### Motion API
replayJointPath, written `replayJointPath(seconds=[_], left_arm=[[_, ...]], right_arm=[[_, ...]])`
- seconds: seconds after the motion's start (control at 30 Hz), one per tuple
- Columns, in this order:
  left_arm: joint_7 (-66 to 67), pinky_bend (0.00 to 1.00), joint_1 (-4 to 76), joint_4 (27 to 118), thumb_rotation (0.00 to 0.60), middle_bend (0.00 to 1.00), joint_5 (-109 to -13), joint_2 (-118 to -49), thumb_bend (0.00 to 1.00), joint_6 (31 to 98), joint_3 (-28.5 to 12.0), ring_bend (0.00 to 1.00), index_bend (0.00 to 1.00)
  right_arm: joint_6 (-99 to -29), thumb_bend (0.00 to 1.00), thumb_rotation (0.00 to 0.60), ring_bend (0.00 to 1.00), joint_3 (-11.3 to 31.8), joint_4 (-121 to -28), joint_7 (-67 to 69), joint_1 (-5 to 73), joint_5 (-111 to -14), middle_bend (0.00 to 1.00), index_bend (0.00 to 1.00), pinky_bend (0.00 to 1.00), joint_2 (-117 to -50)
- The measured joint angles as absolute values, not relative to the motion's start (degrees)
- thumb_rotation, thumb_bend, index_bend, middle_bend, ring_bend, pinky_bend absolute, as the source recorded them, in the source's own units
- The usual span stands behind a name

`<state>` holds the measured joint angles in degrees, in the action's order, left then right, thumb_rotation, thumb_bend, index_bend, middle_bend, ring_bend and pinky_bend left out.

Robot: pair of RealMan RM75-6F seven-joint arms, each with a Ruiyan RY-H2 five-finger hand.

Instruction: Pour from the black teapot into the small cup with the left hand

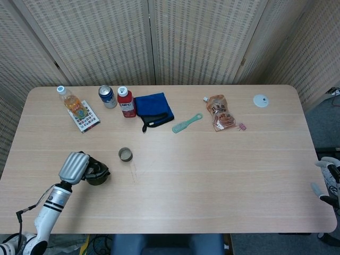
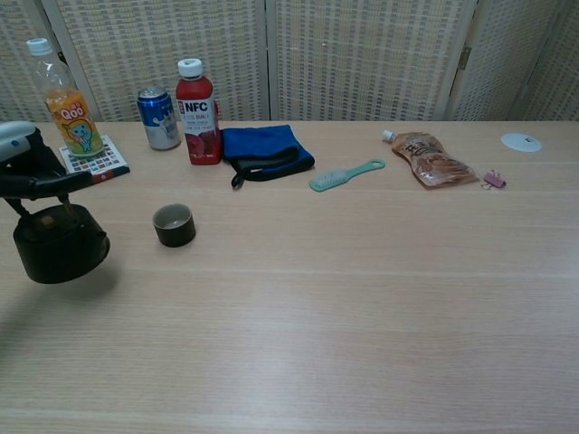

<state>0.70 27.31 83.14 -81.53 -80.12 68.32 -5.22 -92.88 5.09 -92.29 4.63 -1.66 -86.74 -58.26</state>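
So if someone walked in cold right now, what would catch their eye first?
Most likely the left hand at the table's near left, holding the black teapot from above, seemingly lifted just off the table. Next the small cup just to its right, standing upright. Then the row along the far edge: orange bottle, can, red NFC bottle and blue cloth.

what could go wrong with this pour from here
The left hand holds the black teapot only from the top, so it may swing or slip when tilted. The small cup is narrow and light; the stream could miss it, or the pot could knock it over.
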Motion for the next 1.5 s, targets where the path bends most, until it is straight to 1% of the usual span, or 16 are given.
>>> replayJointPath(seconds=[0.07,0.13,0.17,0.23,0.27,0.33,0.43,0.5,0.53,0.63,0.77,1.0,1.23,1.5], left_arm=[[0.64,0.57,27.27,83.38,0.237,1.0,-81.58,-80.1,0.26,68.99,-5.7,1.0,1.0],[0.63,0.57,27.27,83.73,0.261,1.0,-81.58,-79.94,0.28,69.55,-6.28,1.0,1.0],[0.72,0.58,27.29,83.9,0.298,1.0,-81.58,-79.84,0.29,69.73,-6.5,1.0,1.0],[0.98,0.58,27.39,84.29,0.351,1.0,-81.52,-79.65,0.3,70.03,-6.96,1.0,1.0],[1.12,0.59,27.45,84.46,0.367,1.0,-81.5,-79.59,0.3,70.18,-7.17,1.0,1.0],[1.48,0.59,27.61,84.81,0.372,1.0,-81.44,-79.49,0.3,70.46,-7.63,1.0,1.0],[2.05,0.59,27.91,85.08,0.404,1.0,-81.32,-79.47,0.31,70.74,-8.24,1.0,1.0],[2.49,0.59,28.15,85.14,0.411,1.0,-81.15,-79.57,0.32,70.85,-8.64,1.0,1.0],[2.65,0.59,28.27,85.14,0.425,1.0,-81.05,-79.62,0.32,70.83,-8.77,1.0,1.0],[3.11,0.59,28.71,85.02,0.493,1.0,-80.88,-79.81,0.33,70.67,-9.14,1.0,1.0],[3.98,0.59,29.25,84.49,0.504,1.0,-80.9,-80.18,0.33,70.57,-9.47,1.0,1.0],[5.88,0.59,30.4,83.84,0.5,1.0,-80.6,-81.1,0.33,70.14,-10.1,1.0,1.0],[7.67,0.59,31.66,83.15,0.518,1.0,-80.8,-82.44,0.33,69.95,-10.56,1.0,1.0],[9.88,0.59,33.18,81.92,0.516,1.0,-81.44,-84.12,0.33,69.54,-10.53,1.0,1.0]], right_arm=[[-93.02,0.2,0.6,0.25,5.08,-92.22,4.77,-1.76,-86.76,0.29,0.35,0.22,-58.24],[-93.16,0.2,0.6,0.25,5.09,-92.13,4.91,-1.85,-86.76,0.29,0.35,0.22,-58.22],[-93.24,0.2,0.6,0.25,5.1,-92.09,4.96,-1.89,-86.76,0.29,0.35,0.22,-58.21],[-93.41,0.2,0.6,0.25,5.14,-92.02,5.11,-1.96,-86.78,0.29,0.35,0.22,-58.19],[-93.45,0.2,0.6,0.25,5.15,-92.0,5.16,-1.98,-86.82,0.29,0.35,0.22,-58.18],[-93.5,0.2,0.6,0.25,5.13,-91.98,5.22,-2.01,-86.9,0.29,0.35,0.22,-58.17],[-93.55,0.2,0.6,0.25,5.1,-91.92,5.26,-2.07,-86.94,0.29,0.35,0.22,-58.17],[-93.59,0.2,0.6,0.25,5.1,-91.88,5.31,-2.12,-86.92,0.29,0.35,0.22,-58.17],[-93.61,0.2,0.6,0.25,5.11,-91.87,5.33,-2.13,-86.92,0.29,0.35,0.22,-58.16],[-93.7,0.2,0.6,0.25,5.09,-91.8,5.42,-2.22,-86.92,0.29,0.35,0.22,-58.16],[-93.75,0.2,0.6,0.25,5.08,-91.72,5.51,-2.32,-86.86,0.29,0.35,0.22,-58.16],[-93.94,0.2,0.6,0.25,5.16,-91.55,5.77,-2.48,-86.75,0.29,0.35,0.23,-58.12],[-94.43,0.2,0.6,0.25,5.47,-91.61,5.87,-2.57,-86.74,0.29,0.35,0.22,-57.98],[-95.33,0.2,0.6,0.24,6.1,-91.39,5.89,-2.82,-86.2,0.28,0.35,0.19,-58.21]])
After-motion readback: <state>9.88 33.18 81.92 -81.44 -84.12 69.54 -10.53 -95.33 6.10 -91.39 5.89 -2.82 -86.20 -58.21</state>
